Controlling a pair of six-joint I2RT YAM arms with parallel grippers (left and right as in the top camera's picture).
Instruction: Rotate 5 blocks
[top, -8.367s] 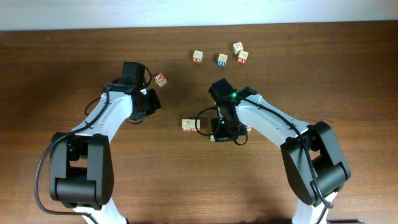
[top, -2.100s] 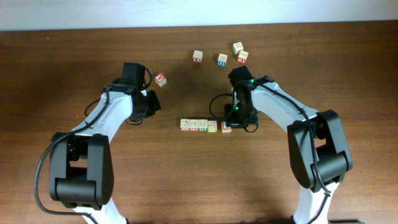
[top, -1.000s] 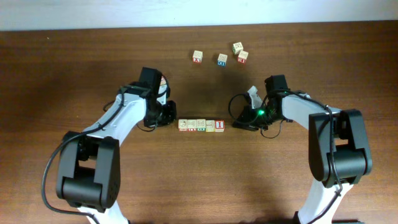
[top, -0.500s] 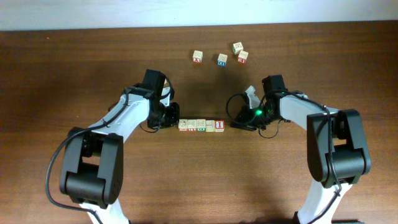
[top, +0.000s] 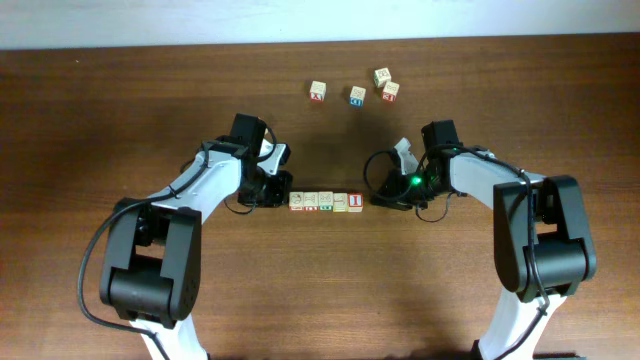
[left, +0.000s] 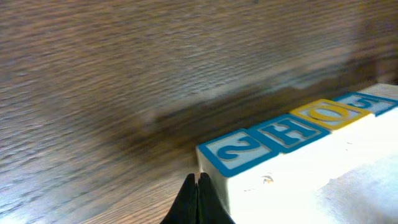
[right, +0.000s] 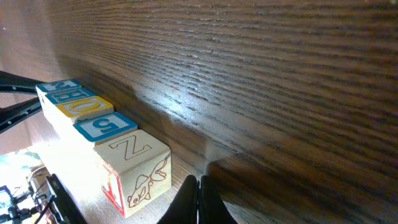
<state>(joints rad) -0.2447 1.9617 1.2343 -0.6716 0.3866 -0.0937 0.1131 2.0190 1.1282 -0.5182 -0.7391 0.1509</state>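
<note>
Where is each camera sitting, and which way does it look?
Overhead: above the table, looking straight down; both arms show beside the row of blocks.
Left wrist: on the left arm, low along the wood; shut left end effector by the row's end.
Right wrist: low, at the opposite end; shut right end effector.
Shared: all see the row.

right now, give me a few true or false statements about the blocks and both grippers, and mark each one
1. The blocks between the arms are stacked in a tower. False: the row of blocks lies flat on the table in one line.
2. Both grippers are shut. True: the left gripper and the right gripper each have their fingers together.
3. The right gripper holds a block. False: it grips nothing and sits beside the row's right end.
4. Four loose blocks lie beyond the row, toward the far edge. True.
</note>
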